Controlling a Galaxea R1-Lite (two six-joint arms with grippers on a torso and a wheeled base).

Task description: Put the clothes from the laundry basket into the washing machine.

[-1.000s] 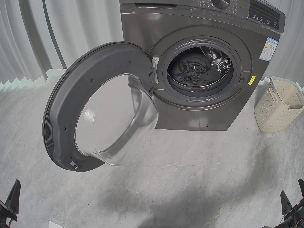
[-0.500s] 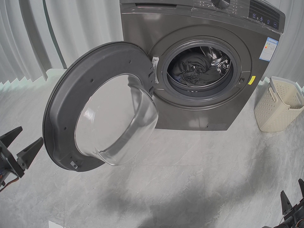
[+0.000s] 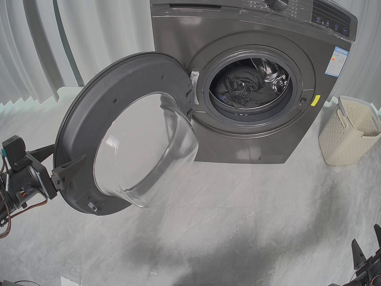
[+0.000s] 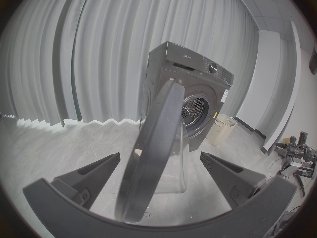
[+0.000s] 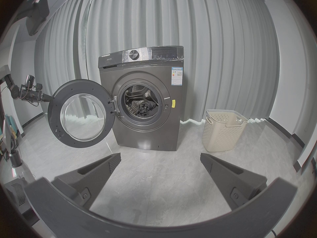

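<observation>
Standing against a pleated pale curtain, the washing machine is a boxy cabinet of dark grey metal with a round porthole. Its door is swung wide to the robot's left, a matte grey ring around a bulging clear bowl. Dark, crumpled clothes lie inside the shiny perforated steel drum. The laundry basket, cream plastic with a perforated wall, stands on the glossy grey marbled floor just to the right of the machine.

The left gripper is moving, tilted downward, at the door's outer edge. Its black wedge-shaped fingers are spread, with the rim between them; whether they touch it cannot be told. The right gripper sits low on the robot's right, facing the machine with its fingers wide apart, well away from machine and basket.
</observation>
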